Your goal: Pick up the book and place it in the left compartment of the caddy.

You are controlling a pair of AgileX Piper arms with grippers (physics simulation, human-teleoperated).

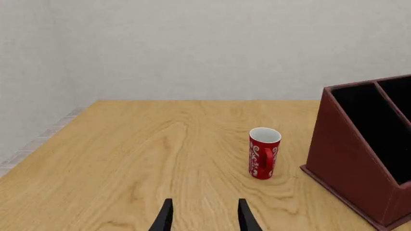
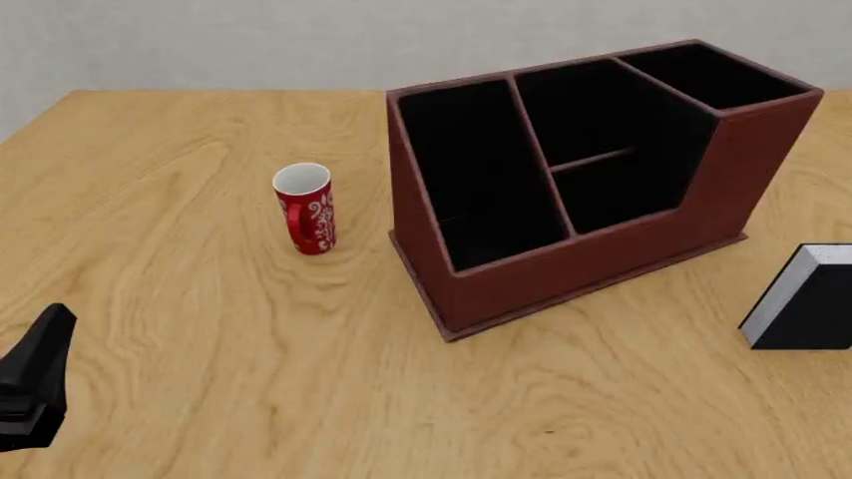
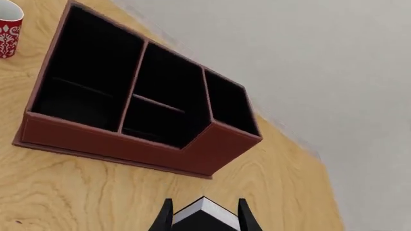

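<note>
The caddy [image 2: 586, 249] is a dark reddish-brown box with a black interior, standing mid-table; it also shows in the right wrist view [image 3: 128, 144]. Its left compartment [image 2: 473, 170] is the long slot along the end wall nearest the mug. The book [image 2: 805, 304], black with a white-grey page edge, stands at the right edge of the front view, right of the caddy. In the right wrist view the book [image 3: 204, 216] sits between the spread fingers of my right gripper [image 3: 204, 214], which is open. My left gripper [image 1: 204, 216] is open and holds nothing, low at the front left [image 2: 34, 384].
A red mug with white patterns [image 2: 306, 208] stands upright on the wooden table [image 2: 200, 299] just left of the caddy, and shows in the left wrist view [image 1: 264, 153]. A pale wall runs behind the table's far edge.
</note>
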